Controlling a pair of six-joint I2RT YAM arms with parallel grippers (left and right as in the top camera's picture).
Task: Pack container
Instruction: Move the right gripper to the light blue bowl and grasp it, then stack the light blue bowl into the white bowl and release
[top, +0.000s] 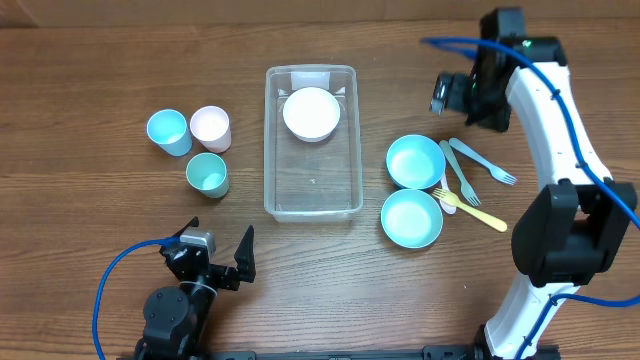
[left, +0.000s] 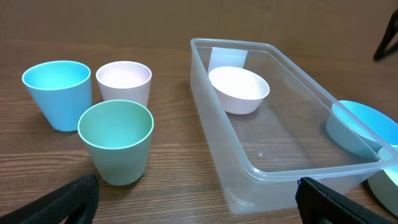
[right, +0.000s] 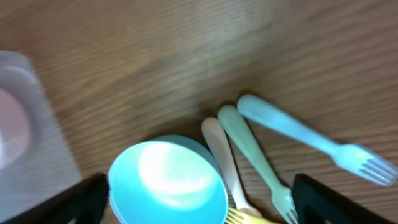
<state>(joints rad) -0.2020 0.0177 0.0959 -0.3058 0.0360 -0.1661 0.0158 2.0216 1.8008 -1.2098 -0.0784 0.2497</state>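
Note:
The clear rectangular container (top: 312, 195) lies mid-table with a white bowl (top: 311, 112) in its far end; both show in the left wrist view, container (left: 280, 168), bowl (left: 239, 89). Two teal bowls (top: 415, 160) (top: 411, 217) sit to its right, beside blue (top: 483, 161), green (top: 459, 171), pink and yellow (top: 480, 213) forks. My left gripper (top: 218, 252) is open and empty near the front edge. My right gripper (top: 455, 95) is open and empty, high above the far teal bowl (right: 166, 183) and forks (right: 255, 155).
Three cups stand left of the container: blue (top: 168, 131), pale pink (top: 211, 127) and green (top: 207, 174). In the left wrist view the green cup (left: 116, 140) is nearest. The right arm (top: 560, 150) runs along the table's right side.

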